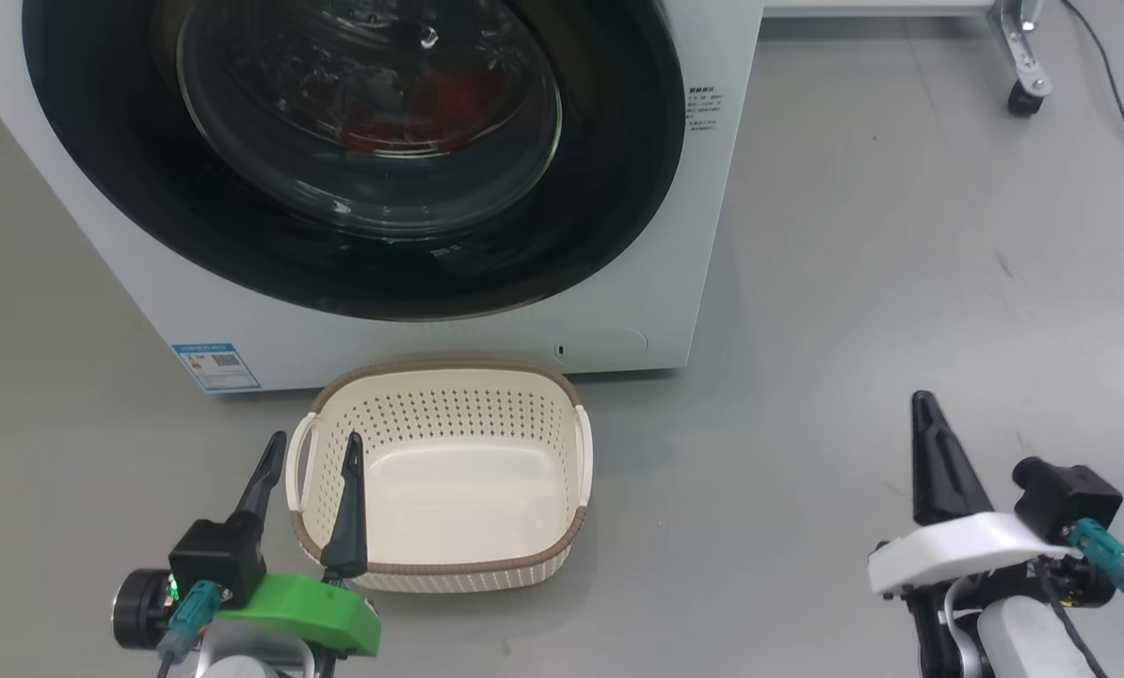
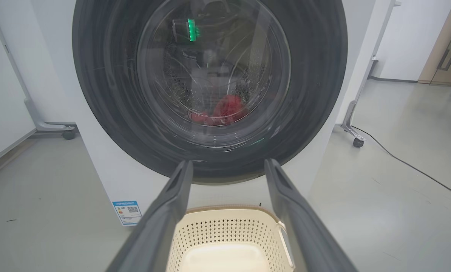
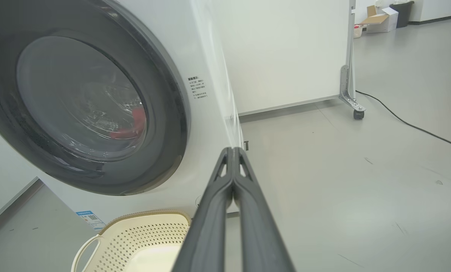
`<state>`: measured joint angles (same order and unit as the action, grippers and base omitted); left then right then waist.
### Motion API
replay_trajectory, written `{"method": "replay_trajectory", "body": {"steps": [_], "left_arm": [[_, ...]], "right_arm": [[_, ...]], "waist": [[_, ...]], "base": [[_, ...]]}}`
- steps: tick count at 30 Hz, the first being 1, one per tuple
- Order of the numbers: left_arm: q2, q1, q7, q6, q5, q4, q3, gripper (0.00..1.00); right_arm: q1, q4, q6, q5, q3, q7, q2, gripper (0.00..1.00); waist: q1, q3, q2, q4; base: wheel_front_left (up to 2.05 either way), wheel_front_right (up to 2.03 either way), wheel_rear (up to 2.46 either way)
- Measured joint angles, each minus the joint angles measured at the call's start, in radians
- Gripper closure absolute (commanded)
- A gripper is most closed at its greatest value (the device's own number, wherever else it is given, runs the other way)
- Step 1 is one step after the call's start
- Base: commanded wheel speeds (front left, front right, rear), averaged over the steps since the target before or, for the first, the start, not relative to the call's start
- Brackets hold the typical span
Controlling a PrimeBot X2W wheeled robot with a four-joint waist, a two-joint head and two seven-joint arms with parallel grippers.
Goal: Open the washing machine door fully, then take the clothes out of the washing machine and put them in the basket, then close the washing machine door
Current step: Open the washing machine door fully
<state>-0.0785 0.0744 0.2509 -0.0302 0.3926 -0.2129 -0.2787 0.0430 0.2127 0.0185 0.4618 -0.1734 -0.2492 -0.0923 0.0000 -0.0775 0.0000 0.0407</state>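
Observation:
The white washing machine [image 1: 430, 344] stands ahead with its round black door [image 1: 609, 188] closed. Red clothes [image 1: 449, 99] show dimly through the glass, also as clothes [image 2: 225, 111] in the left wrist view and clothes [image 3: 136, 121] in the right wrist view. The empty cream basket [image 1: 440, 377] sits on the floor in front of the machine. My left gripper [image 1: 313, 447] is open, its fingers over the basket's left handle. My right gripper [image 1: 924, 405] is shut on nothing, above the floor well to the right of the basket [image 3: 150, 226] and machine.
Grey floor spreads to the right of the machine. A wheeled metal frame leg [image 1: 1028, 89] and a black cable [image 1: 1117, 94] lie at the far right. A blue sticker [image 1: 216, 365] marks the machine's lower left front. White walls stand behind.

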Motion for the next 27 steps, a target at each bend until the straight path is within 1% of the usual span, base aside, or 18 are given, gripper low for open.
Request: {"method": "replay_trajectory", "body": {"steps": [3, 4, 5, 7, 9, 13, 22, 27], "left_arm": [[0.002, 0.011, 0.000, 0.000, -0.002, 0.010, 0.003, 0.00], [0.003, 0.014, 0.000, 0.000, -0.006, 0.014, 0.003, 0.00], [0.003, 0.018, 0.001, 0.000, -0.008, 0.018, 0.003, 0.00], [0.005, 0.027, 0.001, 0.000, -0.009, 0.027, 0.003, 0.00], [0.006, 0.039, 0.001, 0.000, -0.012, 0.035, 0.004, 0.00], [0.009, 0.067, 0.001, 0.002, -0.016, 0.050, 0.004, 0.00], [0.026, 0.149, 0.001, 0.016, -0.024, 0.074, -0.009, 0.00], [0.029, 0.182, 0.001, 0.019, -0.026, 0.081, -0.013, 0.00]], "right_arm": [[0.018, 0.002, 0.013, 0.038, 0.015, 0.000, 0.001, 1.00], [0.027, 0.002, 0.023, 0.059, 0.022, 0.000, 0.002, 1.00], [0.038, 0.002, 0.025, 0.070, 0.026, 0.000, 0.003, 1.00], [0.063, 0.002, 0.042, 0.118, 0.042, 0.008, 0.010, 1.00], [0.094, 0.002, 0.043, 0.149, 0.052, 0.018, 0.014, 1.00], [0.167, 0.001, 0.062, 0.231, 0.081, 0.053, 0.018, 1.00], [0.357, -0.006, 0.077, 0.430, 0.157, 0.152, 0.022, 1.00], [0.462, -0.004, 0.077, 0.523, 0.182, 0.216, 0.021, 1.00]], "waist": [[0.0000, -0.020, 0.0000, 0.006], [0.0000, -0.028, 0.0000, 0.009], [0.0000, -0.036, 0.0000, 0.011], [0.0000, -0.052, 0.0000, 0.015], [0.0000, -0.071, 0.0000, 0.019], [0.0000, -0.111, 0.0000, 0.027], [0.0001, -0.208, 0.0000, 0.051], [0.0000, -0.259, 0.0000, 0.069]], "base": [[0.00, 0.00, 0.00], [0.00, 0.00, 0.00], [0.00, 0.00, 0.00], [0.00, 0.00, 0.00], [0.00, 0.00, 0.00], [0.00, 0.00, 0.00], [0.00, 0.00, 0.00], [0.00, 0.00, 0.00]]}}
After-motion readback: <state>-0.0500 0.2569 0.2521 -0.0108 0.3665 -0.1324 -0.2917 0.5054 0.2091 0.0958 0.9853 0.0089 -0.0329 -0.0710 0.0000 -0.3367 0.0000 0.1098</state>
